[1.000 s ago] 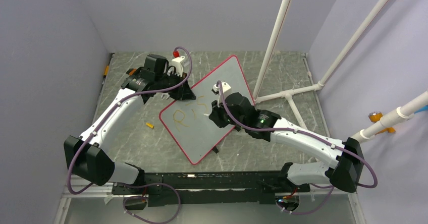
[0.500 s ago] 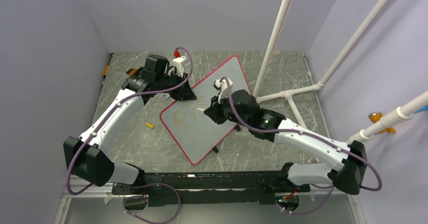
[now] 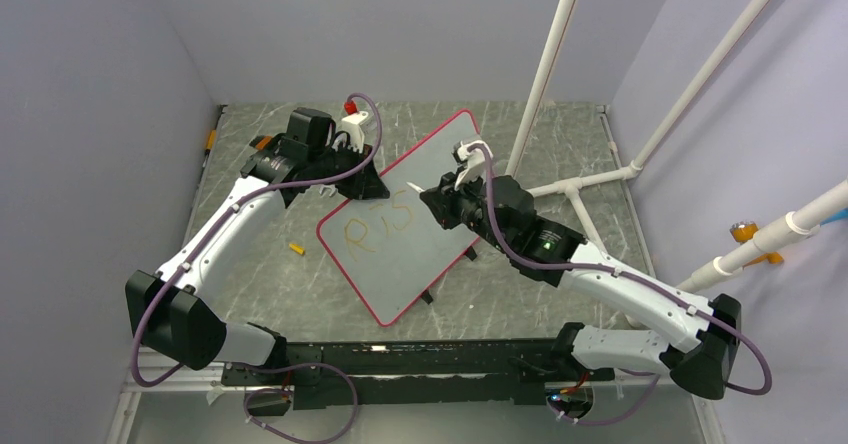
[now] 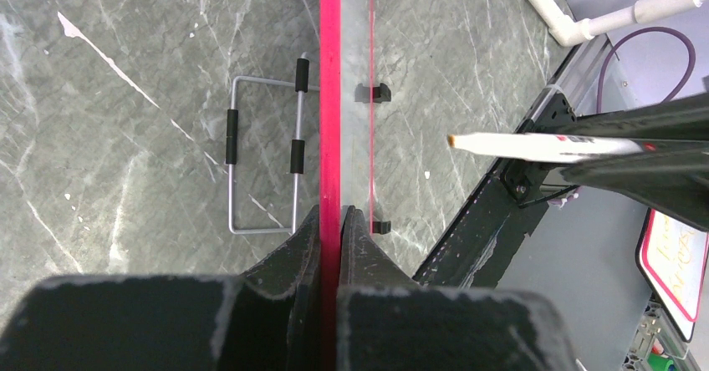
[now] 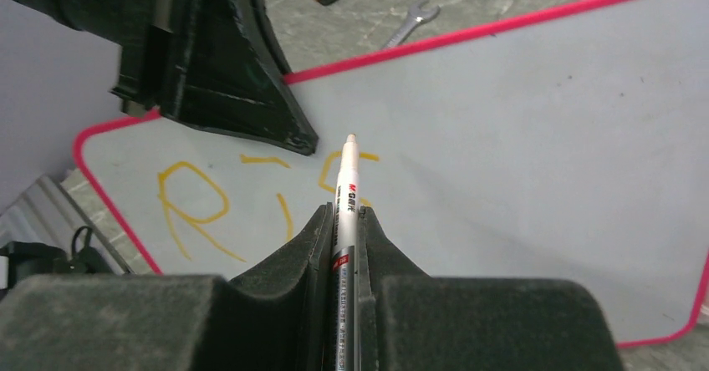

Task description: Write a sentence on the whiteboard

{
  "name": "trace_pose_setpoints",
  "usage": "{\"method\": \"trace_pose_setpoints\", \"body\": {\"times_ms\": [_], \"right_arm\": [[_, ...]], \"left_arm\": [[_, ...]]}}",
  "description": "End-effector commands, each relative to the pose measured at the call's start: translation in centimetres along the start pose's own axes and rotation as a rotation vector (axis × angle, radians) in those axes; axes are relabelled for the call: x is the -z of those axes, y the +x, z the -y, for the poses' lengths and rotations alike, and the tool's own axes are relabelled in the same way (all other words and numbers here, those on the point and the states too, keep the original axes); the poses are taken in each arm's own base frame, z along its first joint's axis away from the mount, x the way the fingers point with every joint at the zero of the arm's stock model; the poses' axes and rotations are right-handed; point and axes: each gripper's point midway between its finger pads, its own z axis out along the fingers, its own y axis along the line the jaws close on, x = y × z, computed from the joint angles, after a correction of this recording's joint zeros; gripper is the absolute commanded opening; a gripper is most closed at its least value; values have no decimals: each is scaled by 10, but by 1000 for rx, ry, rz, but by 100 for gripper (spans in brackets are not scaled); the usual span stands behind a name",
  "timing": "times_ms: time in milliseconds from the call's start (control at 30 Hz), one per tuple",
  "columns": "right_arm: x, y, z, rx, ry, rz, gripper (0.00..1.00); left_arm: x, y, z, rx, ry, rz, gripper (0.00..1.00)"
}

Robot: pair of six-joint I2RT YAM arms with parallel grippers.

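Three letters of the sentence [image 5: 285, 216] lie just ahead-left of the right gripper [image 5: 344, 214], which pinches the marker [image 5: 347, 183] pointing forward at the whiteboard [image 5: 518, 137].

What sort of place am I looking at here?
Probably a robotics lab test booth: plain walls box in a marbled table, with a white pipe frame and bolted-down arms working a whiteboard.
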Motion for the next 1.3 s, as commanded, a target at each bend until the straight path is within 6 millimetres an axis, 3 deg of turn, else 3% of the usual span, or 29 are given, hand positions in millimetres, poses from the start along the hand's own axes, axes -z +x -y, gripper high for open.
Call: {"method": "trace_pose_setpoints", "body": {"times_ms": [0, 233, 500, 933, 1267], "right_arm": [[-3, 6, 13, -4, 59, -10, 0], [-9, 28, 25, -2, 89, -88, 0], [-11, 41, 31, -15, 87, -122, 0], [-25, 46, 34, -25, 76, -131, 0], [-28, 45, 52, -22, 138, -130, 0]], "left_arm": [[4, -25, -29, -176, -162, 87, 0], [5, -27, -28, -177, -159, 92, 0], [3, -25, -28, -174, -153, 86, 0], [3, -25, -28, -177, -153, 85, 0], [3, -26, -26, -176, -145, 88, 0]]}}
